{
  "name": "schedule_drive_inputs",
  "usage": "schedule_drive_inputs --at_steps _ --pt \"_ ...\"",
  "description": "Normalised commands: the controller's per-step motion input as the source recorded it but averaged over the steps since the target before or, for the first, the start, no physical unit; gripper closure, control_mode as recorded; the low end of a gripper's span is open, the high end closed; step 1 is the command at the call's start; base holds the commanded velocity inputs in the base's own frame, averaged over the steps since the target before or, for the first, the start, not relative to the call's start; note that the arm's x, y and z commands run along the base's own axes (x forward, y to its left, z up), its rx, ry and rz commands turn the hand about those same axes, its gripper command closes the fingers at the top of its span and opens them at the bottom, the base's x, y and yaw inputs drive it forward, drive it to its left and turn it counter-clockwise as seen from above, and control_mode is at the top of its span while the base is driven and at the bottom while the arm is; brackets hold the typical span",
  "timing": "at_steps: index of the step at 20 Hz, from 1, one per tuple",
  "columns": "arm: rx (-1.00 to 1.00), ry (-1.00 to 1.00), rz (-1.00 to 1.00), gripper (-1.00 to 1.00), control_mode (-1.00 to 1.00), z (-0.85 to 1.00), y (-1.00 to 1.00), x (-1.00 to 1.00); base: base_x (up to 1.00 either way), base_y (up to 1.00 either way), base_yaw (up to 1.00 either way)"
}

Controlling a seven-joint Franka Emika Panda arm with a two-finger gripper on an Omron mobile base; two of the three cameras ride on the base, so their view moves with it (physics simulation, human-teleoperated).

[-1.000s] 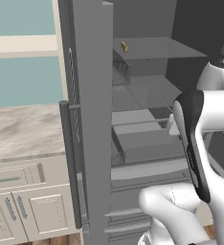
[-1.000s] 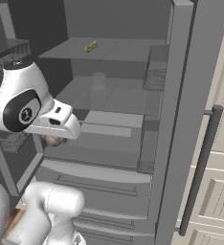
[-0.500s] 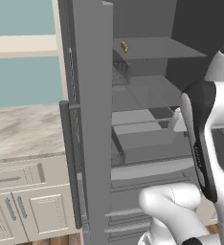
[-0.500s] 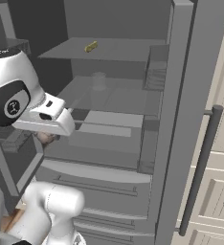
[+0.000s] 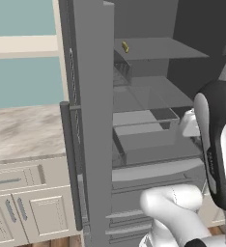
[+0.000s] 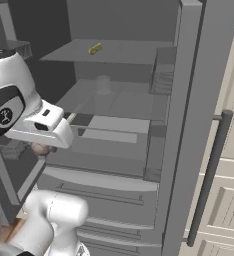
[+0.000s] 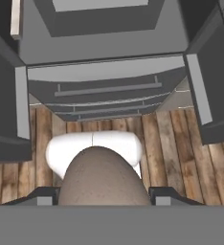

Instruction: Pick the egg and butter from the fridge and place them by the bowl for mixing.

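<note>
Hand view showed the egg [image 7: 103,178] large at the bottom centre of the frame, sitting between my pincer's [image 7: 104,194] two dark tips, which pressed in on either side of it; I read that as the pincer closed on the egg. Beyond it lay wooden floor and the grey lower drawers of the fridge [image 7: 104,72].

Right base view put the pincer [image 6: 40,148] at the left of the frame, under the white hand, with a small pinkish shape there that was probably the egg [image 6: 39,149], though it was partly hidden. The butter [image 6: 95,49] lay on the upper shelf, at the upper left of that frame, well apart from the hand.

Left base view had the butter [image 5: 125,47] near the top centre, on that same shelf inside the open fridge [image 5: 93,120].
</note>
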Motion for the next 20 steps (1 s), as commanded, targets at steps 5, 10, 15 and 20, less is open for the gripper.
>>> schedule_drive_inputs --at_steps 5,10,15,20 --pt "0.0 0.0 0.0 1.0 -1.0 0.0 0.0 -0.19 0.0 0.0 0.0" --pt "0.0 0.0 0.0 1.0 1.0 0.0 0.0 -0.12 -0.53 -0.04 0.0" --pt "0.0 0.0 0.0 1.0 1.0 0.0 0.0 0.0 -1.0 -0.28 0.0" --pt "0.0 0.0 0.0 1.0 1.0 0.0 0.0 0.0 -0.75 -0.1 0.19"
